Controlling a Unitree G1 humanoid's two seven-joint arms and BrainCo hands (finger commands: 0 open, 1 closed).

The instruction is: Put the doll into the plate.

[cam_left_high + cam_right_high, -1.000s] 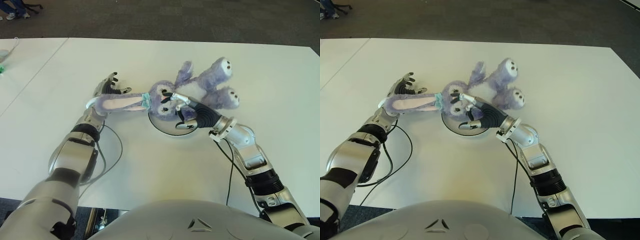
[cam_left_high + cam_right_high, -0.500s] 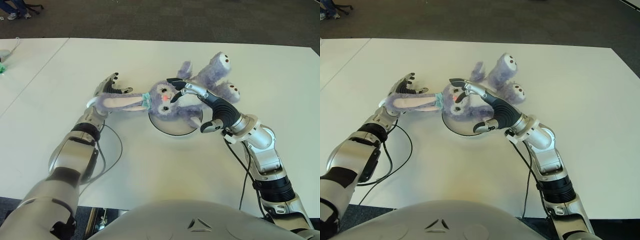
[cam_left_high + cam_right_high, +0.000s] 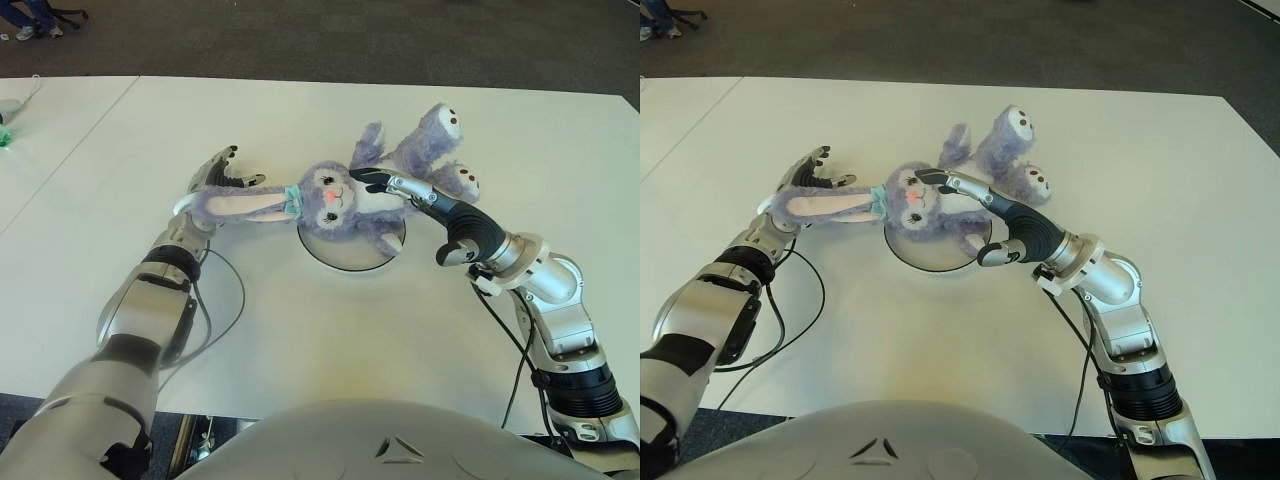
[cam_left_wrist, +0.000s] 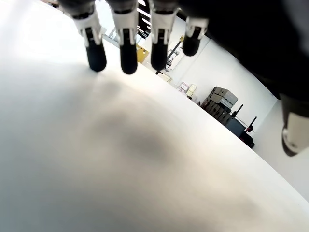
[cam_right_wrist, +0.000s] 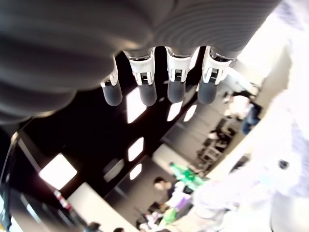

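— Right wrist view first: what do you make of the right hand point(image 5: 159, 87)?

— Fingers stretched out, side by side, nothing between them. Loose, not gripping. From the head camera that right hand point(image 3: 425, 205) sits right of centre in the frame, its fingertips reaching over the doll's point(image 3: 350, 195) chest, just beside the face. Whether they actually touch the fur, I cannot tell.

— And the doll itself?

— A purple plush rabbit, face up, in the middle of the frame. Its head and upper body lie on the plate point(image 3: 335, 255), a round grey dish on the white surface point(image 3: 300, 330). The legs stick out past the plate's rim toward the upper right, soles showing dark dots. One long ear runs off to the left.

— So the other hand?

— The left hand point(image 3: 215, 175) is at centre left, at the far end of that ear, with the ear lying across it. Its wrist camera shows straight fingers point(image 4: 128, 46) hanging over the bare surface, holding nothing.

— Anything else about?

— A black cable point(image 3: 225, 300) loops on the surface by the left forearm, and another trails along the right arm.
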